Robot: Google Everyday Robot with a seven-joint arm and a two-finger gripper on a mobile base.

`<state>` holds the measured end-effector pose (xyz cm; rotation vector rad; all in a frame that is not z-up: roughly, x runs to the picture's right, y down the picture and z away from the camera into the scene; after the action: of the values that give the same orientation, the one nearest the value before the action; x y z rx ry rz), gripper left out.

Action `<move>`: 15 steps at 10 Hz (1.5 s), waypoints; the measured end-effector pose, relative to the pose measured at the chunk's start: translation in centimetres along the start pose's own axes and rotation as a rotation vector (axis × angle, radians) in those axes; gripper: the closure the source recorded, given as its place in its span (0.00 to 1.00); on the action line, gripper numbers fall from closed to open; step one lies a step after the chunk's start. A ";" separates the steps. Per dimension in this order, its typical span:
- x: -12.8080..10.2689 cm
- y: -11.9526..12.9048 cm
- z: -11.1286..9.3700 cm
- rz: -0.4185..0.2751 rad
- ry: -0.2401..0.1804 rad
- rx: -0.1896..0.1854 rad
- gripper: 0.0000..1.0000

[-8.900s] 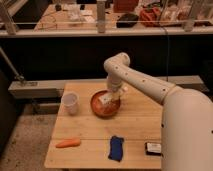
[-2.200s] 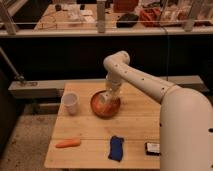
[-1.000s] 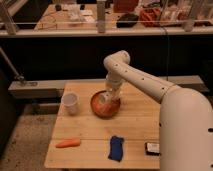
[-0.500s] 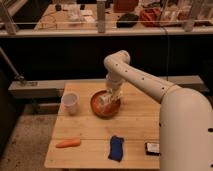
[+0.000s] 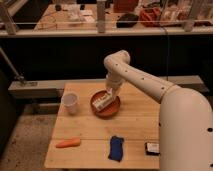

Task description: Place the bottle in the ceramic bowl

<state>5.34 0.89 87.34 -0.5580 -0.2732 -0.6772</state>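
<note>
The bottle had tipped over since earlier: our tool hung over the round orange-red ceramic bowl, the small cream-white bottle lying inside just beneath it; we couldn't tell its grip.

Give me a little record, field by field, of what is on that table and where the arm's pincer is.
table: wooden
ceramic bowl: orange-red, towards the back middle
bottle: pale, tilted, inside the bowl's rim
pincer: down over the bowl, at the bottle; whether it has let go cannot be told
white cup: upright, left of the bowl in the view, apart from it
carrot: lying at front left
blue cloth: front middle
black object: small, front right
</note>
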 end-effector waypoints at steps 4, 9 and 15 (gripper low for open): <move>-0.1 -0.4 0.1 -0.011 0.001 0.000 0.24; 0.0 -0.6 0.1 -0.015 0.001 -0.001 0.25; 0.0 -0.5 0.1 -0.015 0.001 -0.001 0.25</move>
<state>4.98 0.59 87.60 -0.5572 -0.2758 -0.6920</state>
